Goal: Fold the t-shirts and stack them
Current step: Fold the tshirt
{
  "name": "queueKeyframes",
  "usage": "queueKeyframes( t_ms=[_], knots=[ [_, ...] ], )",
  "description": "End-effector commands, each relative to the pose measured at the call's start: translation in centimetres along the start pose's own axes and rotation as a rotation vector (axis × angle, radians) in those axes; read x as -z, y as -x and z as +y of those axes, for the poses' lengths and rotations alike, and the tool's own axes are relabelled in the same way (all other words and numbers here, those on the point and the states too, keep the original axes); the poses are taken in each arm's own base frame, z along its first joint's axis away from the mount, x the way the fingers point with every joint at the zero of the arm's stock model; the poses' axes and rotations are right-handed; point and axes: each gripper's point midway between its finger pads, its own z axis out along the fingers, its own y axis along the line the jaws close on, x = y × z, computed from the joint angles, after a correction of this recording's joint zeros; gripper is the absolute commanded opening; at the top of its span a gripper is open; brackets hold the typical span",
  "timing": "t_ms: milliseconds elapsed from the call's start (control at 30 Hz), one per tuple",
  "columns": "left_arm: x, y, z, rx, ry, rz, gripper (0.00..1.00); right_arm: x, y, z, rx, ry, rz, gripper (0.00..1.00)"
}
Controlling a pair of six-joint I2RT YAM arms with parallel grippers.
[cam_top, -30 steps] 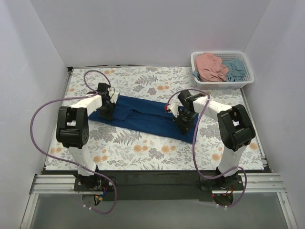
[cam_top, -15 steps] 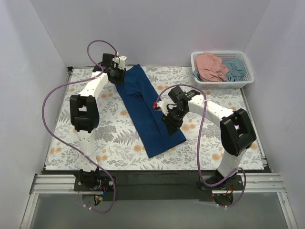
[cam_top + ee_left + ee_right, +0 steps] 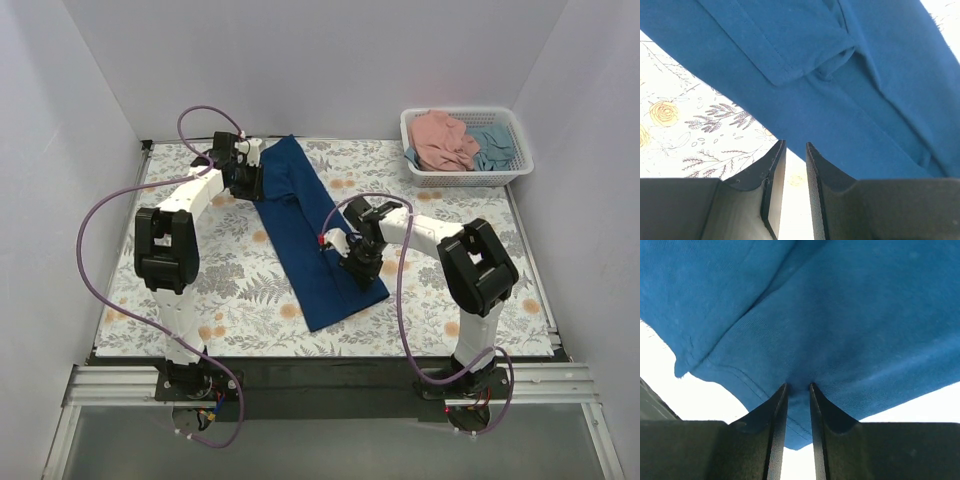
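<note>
The dark navy t-shirt (image 3: pixel 305 225) lies folded into a long strip running from the table's back to its front. My left gripper (image 3: pixel 250 180) hovers at the strip's upper left edge; its jaws stand a little apart and empty, with the navy cloth (image 3: pixel 840 75) just beyond the tips. My right gripper (image 3: pixel 361 263) rests on the strip's right edge near the lower end. Its jaws stand slightly apart, tips down on the navy cloth (image 3: pixel 840 315), and cloth shows between them. The salmon pink t-shirt (image 3: pixel 443 139) and the teal-blue t-shirt (image 3: pixel 492 146) lie crumpled in the basket.
The white lattice basket (image 3: pixel 466 179) stands at the back right corner. The floral tablecloth (image 3: pixel 210 290) covers the table. White walls close in the left, back and right sides. Purple cables loop from both arms.
The shirt swung from lying crosswise to lengthwise, then stayed put. My left gripper let go of its far end and moved nearer along the left edge. My right gripper shifted slightly toward me.
</note>
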Motion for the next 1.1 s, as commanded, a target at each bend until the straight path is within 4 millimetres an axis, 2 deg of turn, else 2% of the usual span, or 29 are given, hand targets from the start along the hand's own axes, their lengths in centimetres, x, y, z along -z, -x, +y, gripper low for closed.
queueKeyframes(
  t_ms=[0,67,100,133,200,267,300,367,400,467,500,533,600,633,667,700,733,767,800,833,900,967,1033,1067],
  knots=[
    [1.9,1.9,-1.3,0.015,-0.038,-0.051,0.22,-3.9,-2.9,4.8,0.093,0.112,0.116,0.30],
    [0.8,1.0,-1.7,0.017,-0.053,-0.014,0.22,-4.9,-3.6,7.6,0.148,0.178,0.121,0.30],
    [0.4,0.6,-2.6,-0.001,-0.058,0.004,0.22,-5.5,-3.5,9.6,0.210,0.207,0.133,0.30],
    [-0.1,0.2,-2.9,-0.006,-0.058,0.021,0.22,-5.8,-3.4,10.7,0.237,0.229,0.135,0.30],
    [-1.8,-0.8,-3.6,-0.017,-0.055,0.058,0.21,-5.8,-2.2,14.2,0.288,0.331,0.102,0.31],
    [-3.5,-1.7,-3.6,0.005,-0.054,0.092,0.21,-4.6,-0.3,16.4,0.276,0.430,0.023,0.36],
    [-3.8,-1.5,-3.7,0.013,-0.060,0.096,0.20,-3.7,1.6,16.1,0.274,0.428,-0.031,0.37],
    [-4.8,-2.3,-3.9,0.028,-0.071,0.123,0.19,-2.1,3.5,15.4,0.250,0.420,-0.099,0.40],
    [-5.4,-2.9,-4.2,0.031,-0.077,0.140,0.19,-0.6,5.3,13.5,0.223,0.392,-0.165,0.41],
    [-6.2,-3.6,-4.3,0.036,-0.079,0.159,0.19,1.4,7.0,11.4,0.180,0.354,-0.236,0.43],
    [-6.9,-4.1,-4.4,0.043,-0.088,0.174,0.19,2.6,7.7,9.0,0.133,0.319,-0.279,0.43],
    [-7.2,-3.8,-4.4,0.043,-0.094,0.168,0.18,4.1,9.2,7.5,0.127,0.282,-0.329,0.43],
    [-8.8,-4.4,-4.5,0.054,-0.103,0.192,0.17,5.5,9.7,3.4,0.047,0.192,-0.359,0.44],
    [-9.3,-4.1,-4.6,0.058,-0.108,0.188,0.17,6.8,10.9,1.8,0.044,0.141,-0.391,0.44],
    [-9.7,-2.9,-4.9,0.056,-0.123,0.166,0.16,6.6,10.8,-0.3,0.012,0.083,-0.373,0.44],
    [-10.2,-2.6,-4.9,0.059,-0.127,0.165,0.15,7.4,10.8,-2.3,-0.027,0.039,-0.385,0.44],
    [-11.5,-3.1,-4.7,0.076,-0.127,0.184,0.15,7.7,11.0,-3.6,-0.041,0.005,-0.389,0.44],
    [-11.4,-0.9,-4.9,0.069,-0.128,0.139,0.15,8.3,11.4,-5.8,-0.057,-0.067,-0.387,0.43],
    [-11.6,-0.4,-4.7,0.081,-0.120,0.130,0.14,8.6,11.4,-7.2,-0.080,-0.099,-0.387,0.43],
    [-11.7,0.3,-4.8,0.101,-0.118,0.117,0.14,7.9,11.2,-8.7,-0.102,-0.133,-0.360,0.43],
    [-10.5,2.6,-5.1,0.115,-0.156,0.064,0.15,8.5,12.1,-10.3,-0.105,-0.173,-0.373,0.42],
    [-7.4,5.3,-5.5,0.123,-0.184,-0.015,0.15,7.7,12.3,-11.3,-0.121,-0.183,-0.358,0.41],
    [-5.7,5.7,-6.1,0.117,-0.226,-0.053,0.17,8.0,13.0,-11.5,-0.130,-0.188,-0.374,0.41],
    [-3.1,7.6,-6.5,0.095,-0.232,-0.117,0.18,7.7,13.0,-11.6,-0.140,-0.182,-0.370,0.41]
  ],
)
